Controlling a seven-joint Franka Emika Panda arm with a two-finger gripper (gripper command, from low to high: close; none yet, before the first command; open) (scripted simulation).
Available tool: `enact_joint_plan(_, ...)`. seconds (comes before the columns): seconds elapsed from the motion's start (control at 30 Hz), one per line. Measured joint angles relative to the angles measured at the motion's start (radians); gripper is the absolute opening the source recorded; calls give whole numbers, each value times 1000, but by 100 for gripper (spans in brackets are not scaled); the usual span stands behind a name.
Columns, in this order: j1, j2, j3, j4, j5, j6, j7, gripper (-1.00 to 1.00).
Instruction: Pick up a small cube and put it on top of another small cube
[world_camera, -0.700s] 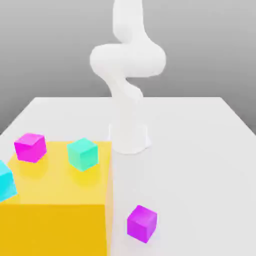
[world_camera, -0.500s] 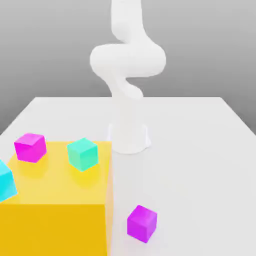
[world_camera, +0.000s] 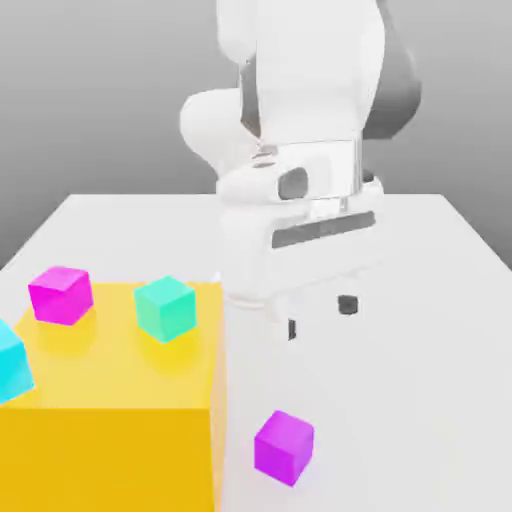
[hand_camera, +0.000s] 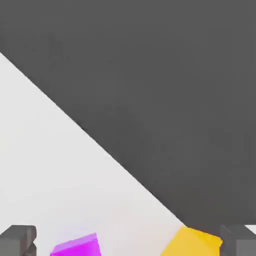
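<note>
A violet small cube (world_camera: 284, 447) and a yellow block (world_camera: 110, 430) lie on a white table (world_camera: 420, 350), with a magenta cube, a teal cube and a cyan cube on top of the block.

Two dark grey fingertips (hand_camera: 18, 240) of the claw (hand_camera: 127, 242) stand far apart at opposite corners, nothing between them but open space. Past them lies the white table (hand_camera: 60, 165), its edge running diagonally against a dark grey background. The purple-violet small cube (hand_camera: 77, 246) rests on the table near one fingertip, and a corner of a yellow block (hand_camera: 192, 242) sits near the other
</note>
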Motion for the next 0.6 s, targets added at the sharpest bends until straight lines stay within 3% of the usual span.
enact_joint_plan(0.2,-20,217,2,-32,12,67,-177,0)
enact_joint_plan(0.37,-63,398,56,-5,67,204,-233,0)
enact_joint_plan(0.4,-72,424,66,0,74,225,-239,-100)
enact_joint_plan(0.6,-77,436,72,2,76,233,-240,-100)
